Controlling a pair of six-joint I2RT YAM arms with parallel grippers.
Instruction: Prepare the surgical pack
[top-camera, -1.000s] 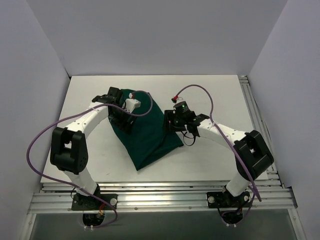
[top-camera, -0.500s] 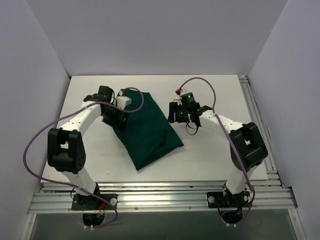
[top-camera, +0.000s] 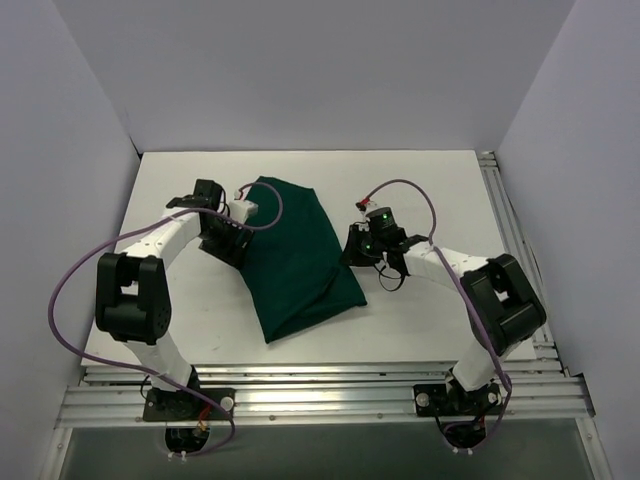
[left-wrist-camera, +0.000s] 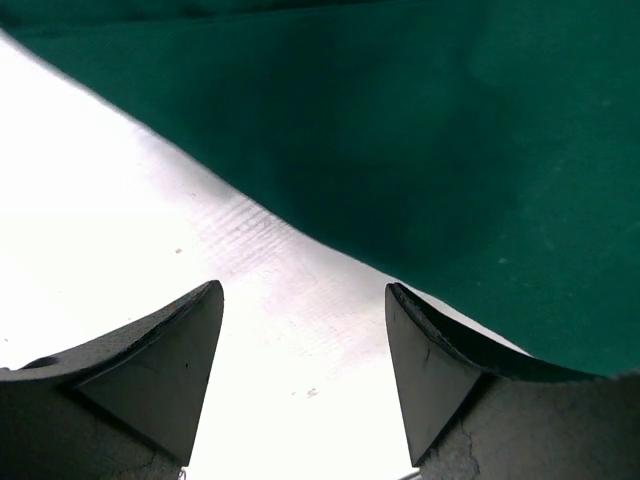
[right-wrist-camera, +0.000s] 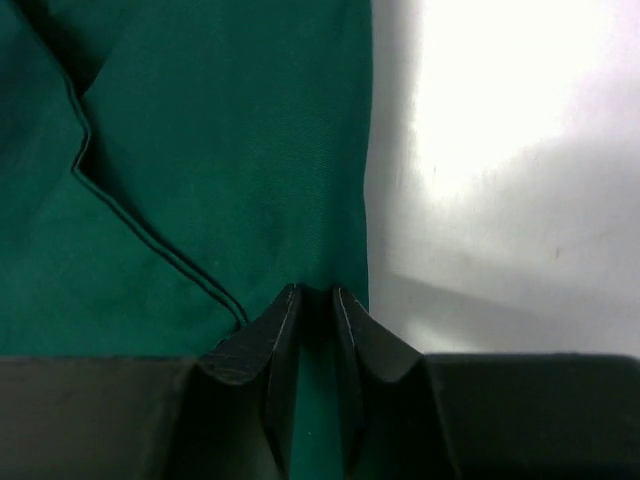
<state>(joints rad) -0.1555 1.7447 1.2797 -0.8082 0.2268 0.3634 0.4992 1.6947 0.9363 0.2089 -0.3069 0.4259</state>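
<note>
The surgical pack shows only as a dark green cloth drape (top-camera: 295, 255), lying folded in a long bundle in the middle of the white table. My left gripper (top-camera: 228, 240) is low at its upper left edge, open. In the left wrist view the left gripper (left-wrist-camera: 300, 290) has bare table between its fingers, and the drape (left-wrist-camera: 420, 150) lies just beyond and over the right finger. My right gripper (top-camera: 352, 250) is at the drape's right edge. In the right wrist view the right gripper (right-wrist-camera: 315, 290) stands nearly shut, pinching a fold of the drape (right-wrist-camera: 200, 150) beside its edge.
The white table (top-camera: 440, 180) is walled on three sides by pale panels. Aluminium rails (top-camera: 505, 215) run along its right side and its near edge. Purple cables loop from both arms.
The right gripper has come down and back to the drape's right edge and closed on the cloth. The left gripper has slid left off the drape to its edge, still open.
</note>
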